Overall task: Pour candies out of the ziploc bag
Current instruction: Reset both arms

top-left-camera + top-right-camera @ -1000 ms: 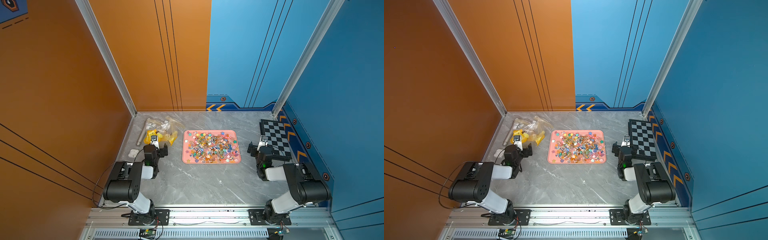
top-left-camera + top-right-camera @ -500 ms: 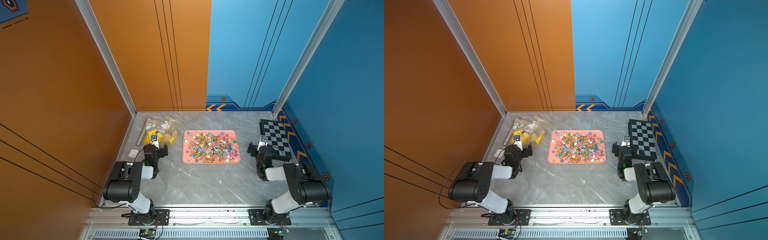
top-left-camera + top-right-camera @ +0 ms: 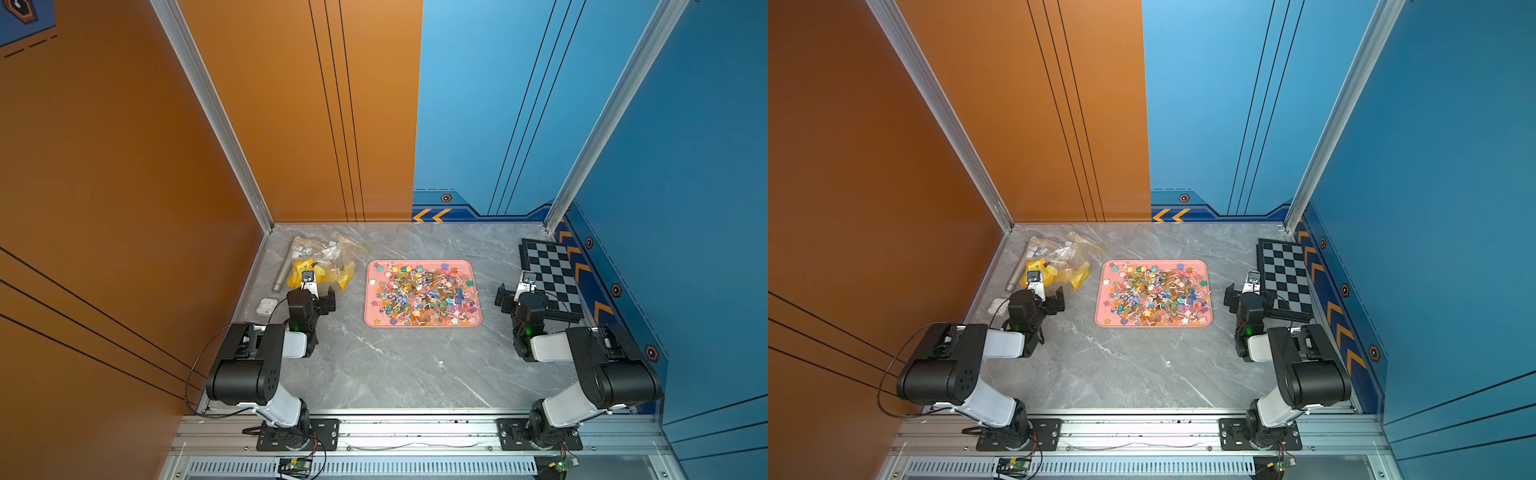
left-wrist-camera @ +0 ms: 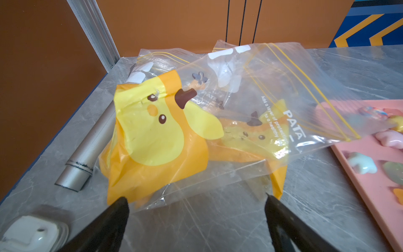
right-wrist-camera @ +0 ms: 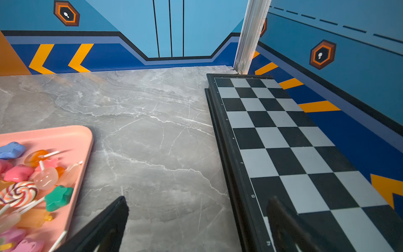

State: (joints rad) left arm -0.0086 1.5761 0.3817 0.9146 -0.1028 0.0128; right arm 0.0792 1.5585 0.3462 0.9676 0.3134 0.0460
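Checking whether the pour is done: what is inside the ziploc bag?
Through the clear plastic of the ziploc bag no candies show inside. Its yellow-orange print covers the rest, so that part cannot be checked.

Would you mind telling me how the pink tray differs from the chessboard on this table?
The pink tray is plain pink with rounded corners; the chessboard is black-and-grey checkered with square corners. The tray is heaped with candies; the chessboard shows nothing on its squares. The tray sits in the middle of the table; the chessboard lies at its right edge. Both are rectangular and rest on the table.
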